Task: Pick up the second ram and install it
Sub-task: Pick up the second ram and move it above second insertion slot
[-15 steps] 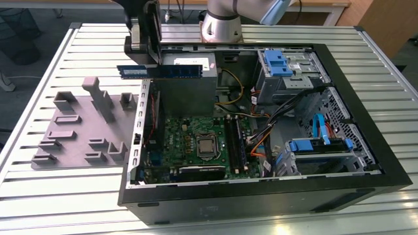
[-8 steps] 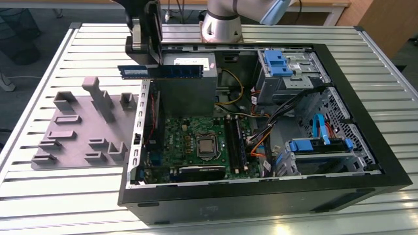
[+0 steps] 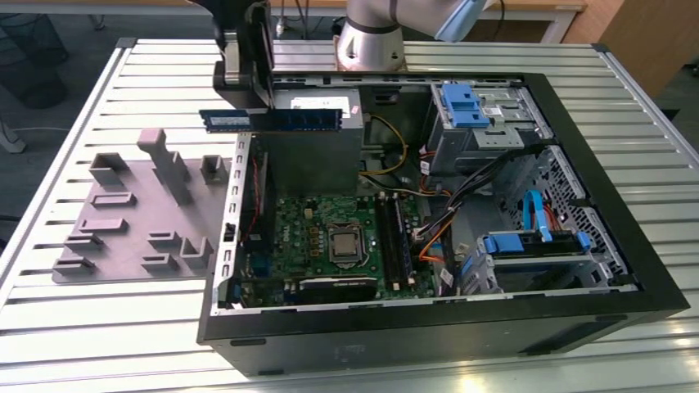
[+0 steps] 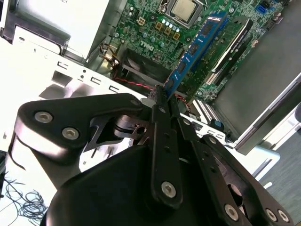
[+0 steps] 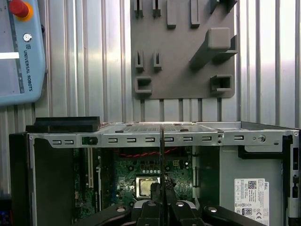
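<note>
Ribbed metal table (image 3: 110,327) carries the open computer case (image 3: 437,327), above which the hand (image 4: 163,92) seemingly pinches the second ram (image 4: 196,49)

Beneath the fingers (image 4: 161,113), clamped on the second ram (image 3: 273,120), the case rim (image 5: 122,139) blocks descent; beyond it, open room over the motherboard (image 3: 317,233); power-supply box (image 3: 311,151) and cables (image 3: 464,188) crowd one side.

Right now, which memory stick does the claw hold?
The blue one, the second ram, clamped in the claw over the case; the other stick sits in a motherboard slot.
</note>
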Controlling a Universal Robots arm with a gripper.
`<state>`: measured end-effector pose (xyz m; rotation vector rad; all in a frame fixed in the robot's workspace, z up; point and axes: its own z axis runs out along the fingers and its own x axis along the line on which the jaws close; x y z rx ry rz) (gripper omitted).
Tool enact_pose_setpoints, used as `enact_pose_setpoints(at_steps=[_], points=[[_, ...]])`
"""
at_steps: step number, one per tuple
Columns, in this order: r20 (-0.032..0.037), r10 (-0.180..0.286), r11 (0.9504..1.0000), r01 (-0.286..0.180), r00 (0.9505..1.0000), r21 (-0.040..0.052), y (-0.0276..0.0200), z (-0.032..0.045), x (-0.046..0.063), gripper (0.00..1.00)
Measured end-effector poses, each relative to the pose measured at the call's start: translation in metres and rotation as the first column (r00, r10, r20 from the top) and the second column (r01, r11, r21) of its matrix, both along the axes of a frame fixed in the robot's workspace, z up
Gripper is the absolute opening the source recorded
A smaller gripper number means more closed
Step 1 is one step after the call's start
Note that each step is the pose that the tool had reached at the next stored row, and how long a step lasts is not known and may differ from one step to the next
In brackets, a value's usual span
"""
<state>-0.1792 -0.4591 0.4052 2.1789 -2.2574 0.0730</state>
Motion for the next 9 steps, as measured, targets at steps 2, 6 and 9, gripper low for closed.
enact_pose_setpoints(at_steps=[2,6,9], points=[[0.0,0.0,1.0,0.0,1.0,0.0,0.0,-0.0003,0.003,0.14],[0.0001,0.0,1.0,0.0,1.0,0.0,0.0,-0.001,0.008,0.14],[0.0001,0.0,1.0,0.0,1.0,0.0001,0.0,-0.0015,0.013,0.14]])
